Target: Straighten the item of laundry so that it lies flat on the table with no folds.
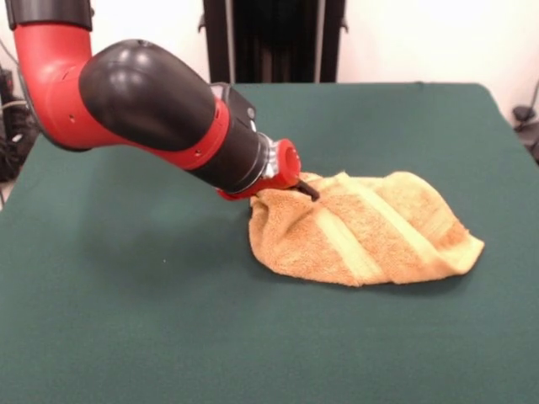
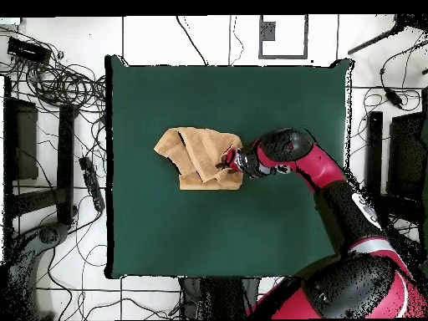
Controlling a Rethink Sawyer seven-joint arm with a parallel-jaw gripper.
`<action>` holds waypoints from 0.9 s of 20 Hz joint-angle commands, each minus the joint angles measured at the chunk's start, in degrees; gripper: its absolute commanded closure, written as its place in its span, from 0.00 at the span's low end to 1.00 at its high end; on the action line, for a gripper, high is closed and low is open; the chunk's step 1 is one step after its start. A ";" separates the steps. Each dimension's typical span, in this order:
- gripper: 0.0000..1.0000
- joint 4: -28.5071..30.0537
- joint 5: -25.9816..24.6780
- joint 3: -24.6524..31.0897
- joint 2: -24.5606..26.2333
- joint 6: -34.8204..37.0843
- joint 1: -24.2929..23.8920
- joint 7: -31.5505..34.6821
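Note:
The golden-orange towel [image 1: 366, 227] lies crumpled on the dark green table [image 1: 152, 320], folded over itself with pale woven bands running diagonally across it. It also shows in the overhead view [image 2: 199, 156], left of the table's [image 2: 276, 242] middle. My gripper [image 1: 305, 188] reaches in low from the left in the front view and sits at the towel's upper left edge, its dark tips touching the cloth. In the overhead view the gripper [image 2: 227, 160] is at the towel's right edge. It does not hold the cloth. No white tag shows.
The red and black arm [image 1: 160, 109] stretches low over the table's left part in the front view. The robot's pedestal [image 1: 274, 38] stands at the far side. Cables and equipment [image 2: 50, 84] lie on the floor around the table.

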 commanded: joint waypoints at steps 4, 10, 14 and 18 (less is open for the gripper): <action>1.00 -5.52 -7.46 1.66 3.62 -0.81 -0.95 -12.27; 1.00 -5.94 -9.06 2.77 3.74 -1.96 -1.28 -13.06; 1.00 -7.26 -9.88 3.27 3.99 -0.90 -1.20 -13.43; 1.00 -9.09 -11.01 4.10 4.60 0.82 -1.44 -14.49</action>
